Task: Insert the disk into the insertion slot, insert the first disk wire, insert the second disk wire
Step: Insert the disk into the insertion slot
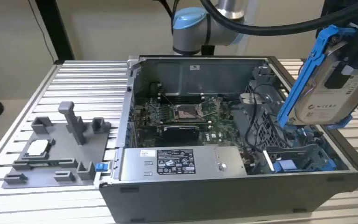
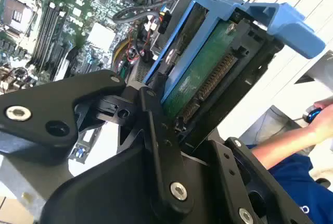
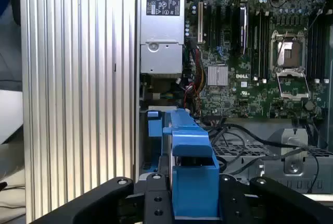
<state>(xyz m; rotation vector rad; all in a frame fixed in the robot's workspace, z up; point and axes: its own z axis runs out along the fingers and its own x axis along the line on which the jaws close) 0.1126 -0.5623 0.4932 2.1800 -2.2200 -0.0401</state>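
Disk point(image 1: 325, 100) aloft, tilted, over open case point(image 1: 229, 191) end near worktop point(image 1: 73, 84) edge at exterior view's right. My pincer point(image 3: 193, 198) clamped on its blue frame. Step one, unslotted; I judge frame needs squaring to bay point(image 1: 294, 163).

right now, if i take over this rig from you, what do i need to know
The gripper is shut on the disk, clamping its blue frame.
Disk: in the air, tilted on edge, above the open computer case at the exterior view's right, over the drive cage.
Done: the disk is lifted and held over the case.
Left: the disk is not yet in the slot. Its connector is bare, so neither wire is in.
Note: a person's arm is close by in the second wrist view.
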